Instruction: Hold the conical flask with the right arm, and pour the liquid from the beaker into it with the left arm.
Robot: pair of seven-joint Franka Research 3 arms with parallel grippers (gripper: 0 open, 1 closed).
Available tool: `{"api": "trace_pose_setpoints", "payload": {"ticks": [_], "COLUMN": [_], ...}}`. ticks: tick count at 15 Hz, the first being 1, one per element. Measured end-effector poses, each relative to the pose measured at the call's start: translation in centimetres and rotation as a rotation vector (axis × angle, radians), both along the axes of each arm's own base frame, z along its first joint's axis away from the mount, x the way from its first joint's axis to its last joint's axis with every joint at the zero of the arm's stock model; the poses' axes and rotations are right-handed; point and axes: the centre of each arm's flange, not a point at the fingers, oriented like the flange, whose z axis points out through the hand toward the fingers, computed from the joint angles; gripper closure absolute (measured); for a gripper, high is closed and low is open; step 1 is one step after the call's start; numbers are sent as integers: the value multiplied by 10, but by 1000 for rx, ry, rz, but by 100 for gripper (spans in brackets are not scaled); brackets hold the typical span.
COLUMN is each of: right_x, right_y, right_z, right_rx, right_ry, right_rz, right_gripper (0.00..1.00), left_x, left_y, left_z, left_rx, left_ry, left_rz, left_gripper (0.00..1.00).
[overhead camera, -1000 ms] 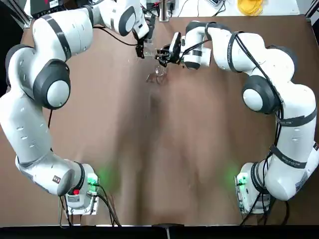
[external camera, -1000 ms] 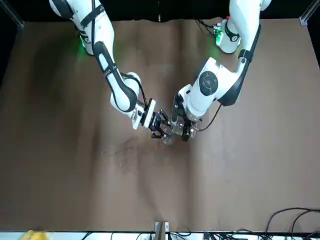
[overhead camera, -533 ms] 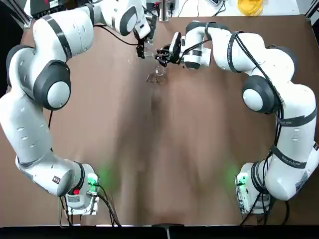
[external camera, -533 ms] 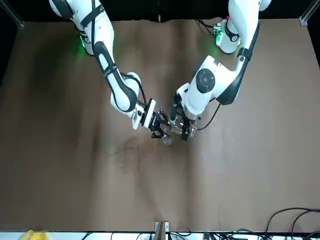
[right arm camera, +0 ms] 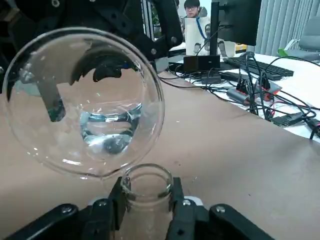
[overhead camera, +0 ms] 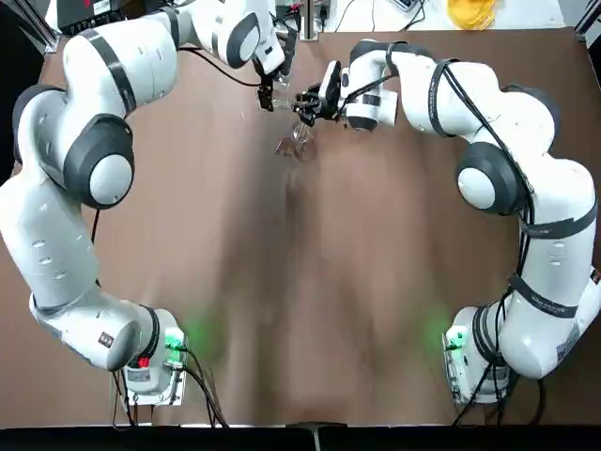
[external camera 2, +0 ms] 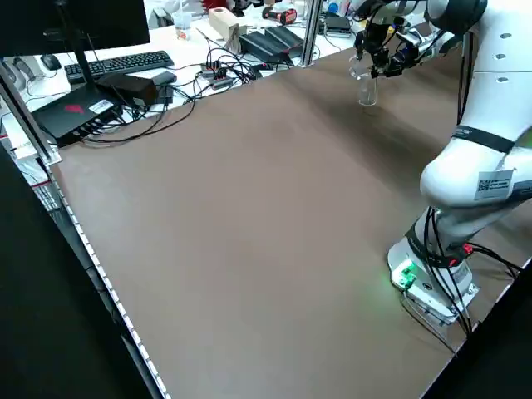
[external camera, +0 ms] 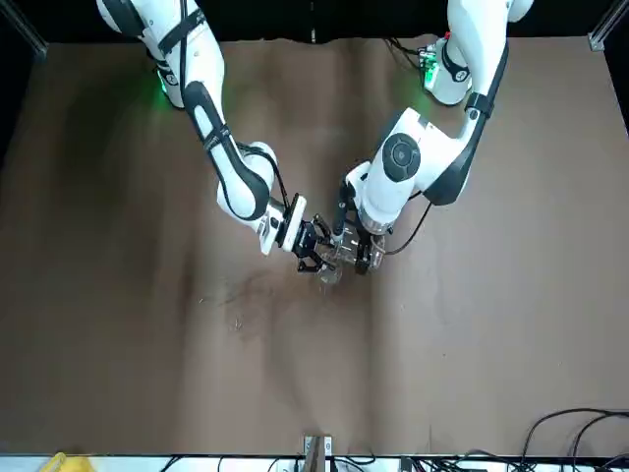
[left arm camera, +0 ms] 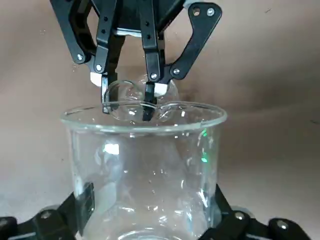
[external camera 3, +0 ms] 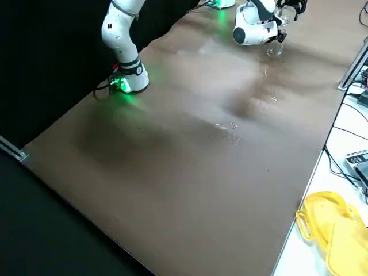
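My right gripper [right arm camera: 147, 200] is shut on the neck of the conical flask [right arm camera: 146, 186], a small clear vessel held up above the brown table near its far edge [overhead camera: 299, 139]. My left gripper [left arm camera: 147, 215] is shut on the beaker [left arm camera: 145, 165], held tilted just above and beside the flask's mouth. In the right wrist view the beaker's [right arm camera: 85, 100] round mouth faces the camera, with clear liquid pooled in its lower side. From the front, the two grippers meet over the flask [external camera: 329, 273]: the right gripper [external camera: 310, 246] and the left gripper [external camera: 359, 251].
The brown table [overhead camera: 300, 282] stretches bare towards both arm bases. A yellow object [overhead camera: 470, 11] lies beyond the far edge. Cables, a keyboard [external camera 2: 116, 62] and boxes crowd the desk past that edge. A person [right arm camera: 191, 7] sits far behind.
The left arm's wrist has shifted slightly, bringing the beaker a little closer over the flask. The right arm and flask have stayed put.
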Motion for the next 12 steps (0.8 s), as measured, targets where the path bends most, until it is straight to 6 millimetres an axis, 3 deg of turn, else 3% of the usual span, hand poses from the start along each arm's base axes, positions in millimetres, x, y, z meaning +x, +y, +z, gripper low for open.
{"api": "trace_pose_setpoints", "payload": {"ticks": [12], "right_x": [0], "right_y": [0], "right_z": [0], "right_rx": [-1], "right_ry": [0], "right_rz": [-1], "right_gripper": [61], "left_x": [1], "left_y": [1], "left_z": [2], "left_rx": [13], "left_ry": [-4], "left_rz": [6], "left_gripper": [2]}}
